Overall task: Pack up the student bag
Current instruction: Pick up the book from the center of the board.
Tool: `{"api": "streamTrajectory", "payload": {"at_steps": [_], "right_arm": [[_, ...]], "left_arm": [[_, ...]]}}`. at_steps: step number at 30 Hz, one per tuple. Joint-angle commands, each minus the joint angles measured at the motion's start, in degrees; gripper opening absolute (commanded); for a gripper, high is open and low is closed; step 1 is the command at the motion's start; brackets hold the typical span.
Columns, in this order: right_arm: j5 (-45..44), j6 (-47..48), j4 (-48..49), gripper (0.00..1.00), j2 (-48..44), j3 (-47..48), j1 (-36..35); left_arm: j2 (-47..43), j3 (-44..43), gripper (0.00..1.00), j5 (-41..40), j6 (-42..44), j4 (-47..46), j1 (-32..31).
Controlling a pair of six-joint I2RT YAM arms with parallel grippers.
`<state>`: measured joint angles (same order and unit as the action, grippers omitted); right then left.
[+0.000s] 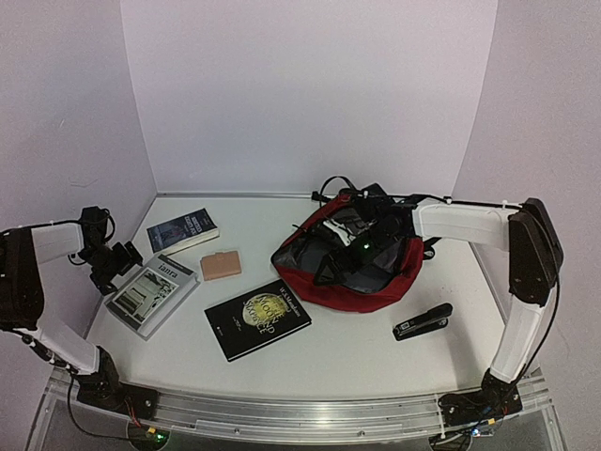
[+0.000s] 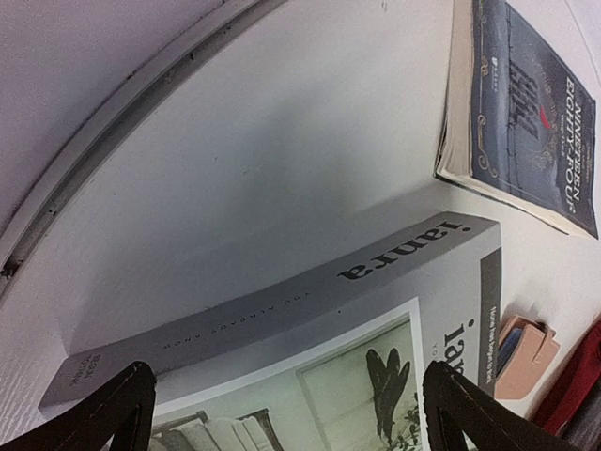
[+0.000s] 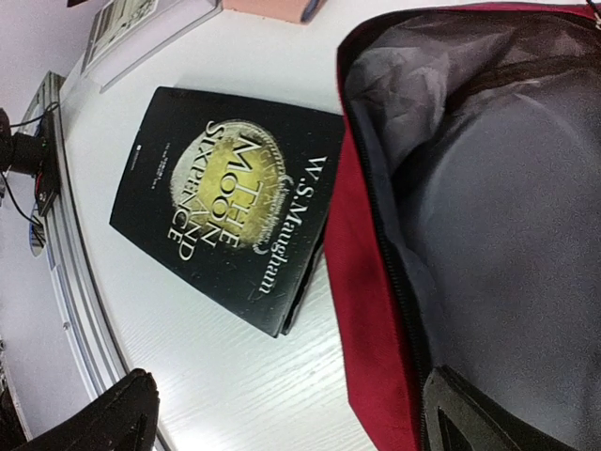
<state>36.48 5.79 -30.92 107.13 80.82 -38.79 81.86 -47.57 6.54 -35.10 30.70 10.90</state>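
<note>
1. My left claw [image 2: 291, 413] is spread wide over the grey book [image 2: 310, 319] near the left edge of the counter [image 1: 338, 352], gripping nothing.
2. My right claw [image 3: 296, 418] is spread wide too, empty, at the open mouth of the student bag [image 1: 376, 287].
3. The student bag lies unzipped, right of centre on the counter, grey lining showing.
4. A black book [image 1: 256, 318] sits just beside its left side.
</note>
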Motion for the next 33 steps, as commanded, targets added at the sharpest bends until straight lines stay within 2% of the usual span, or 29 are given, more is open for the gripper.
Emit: {"api": "streamTrajectory", "payload": {"at_steps": [1, 6, 9, 14, 18, 25, 29, 33], "right_arm": [[1.6, 0.7, 0.3, 0.98, 1.2, 1.9, -2.5], [3.8, -1.6, 0.6, 0.98, 5.3, 5.4, -4.3], [5.0, -3.8, 1.6, 0.98, 8.0, 8.3, -5.4], [6.1, -8.2, 3.5, 0.98, 10.9, 12.0, -7.1], [5.9, -10.2, 6.3, 0.98, 12.8, 12.6, -9.1], [4.2, -11.3, 7.8, 0.98, 15.6, 14.2, -11.2], [3.6, -12.0, 8.1, 0.98, 16.9, 15.4, -12.0], [3.5, -14.2, 9.6, 0.97, 18.3, 16.9, -12.6]], "left_arm": [[0.5, 2.0, 0.99, 5.3, 1.5, -3.5, -0.1], [-1.1, 6.7, 0.89, 10.5, 1.6, -6.4, -0.2], [-3.0, 8.4, 0.84, 11.0, 1.3, -6.3, -0.2], [-8.8, 7.4, 0.93, 4.0, 1.7, -3.0, -0.2], [-3.9, 2.7, 0.99, 0.3, 0.9, -1.8, -0.3], [7.3, -0.1, 0.99, 1.5, 1.4, -5.3, -0.2], [6.2, 3.5, 0.88, 6.3, 1.6, -7.5, -0.5], [2.2, 6.6, 0.81, 6.6, 0.8, -7.1, -3.5]]}}
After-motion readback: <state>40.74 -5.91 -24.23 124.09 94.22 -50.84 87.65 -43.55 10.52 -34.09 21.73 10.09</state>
